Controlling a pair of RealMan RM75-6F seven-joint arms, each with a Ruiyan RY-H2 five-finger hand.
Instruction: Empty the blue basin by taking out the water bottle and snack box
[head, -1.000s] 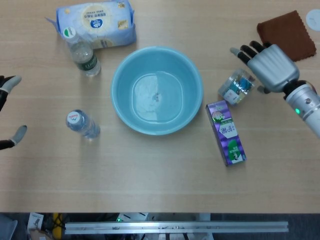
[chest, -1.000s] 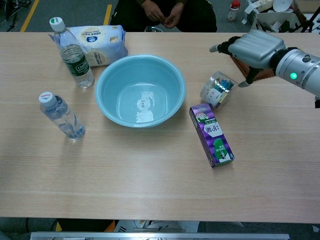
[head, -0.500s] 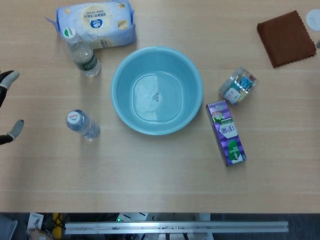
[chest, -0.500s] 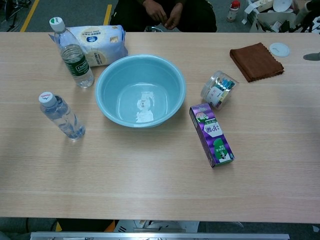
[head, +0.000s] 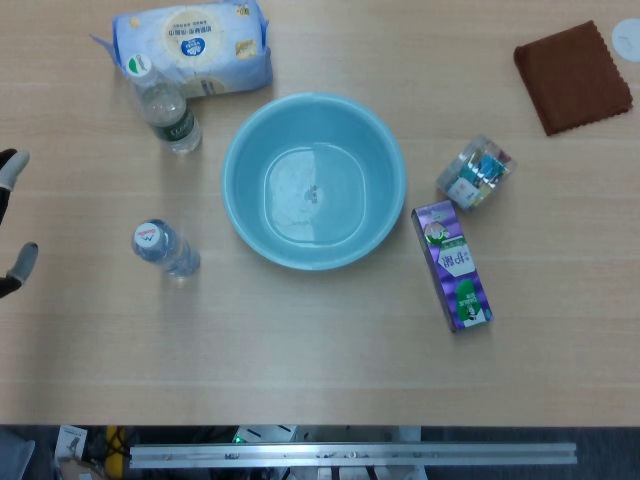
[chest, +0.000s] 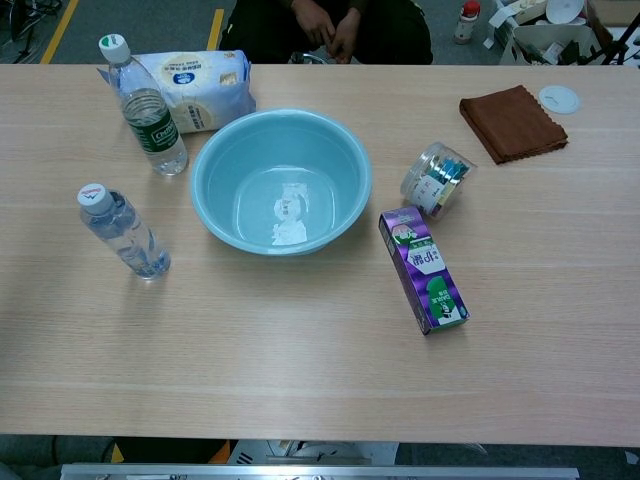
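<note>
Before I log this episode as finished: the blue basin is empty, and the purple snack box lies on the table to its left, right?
Not quite. The blue basin is empty, but the purple snack box lies on the table to its right, not its left. The head view shows this, and the chest view agrees.

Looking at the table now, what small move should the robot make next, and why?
Probably none beyond drawing the left hand back to rest. The blue basin holds nothing: a water bottle stands on the table left of it, and the purple snack box lies to its right, apart from its rim. So the task looks finished. The right hand shows in neither view.
</note>
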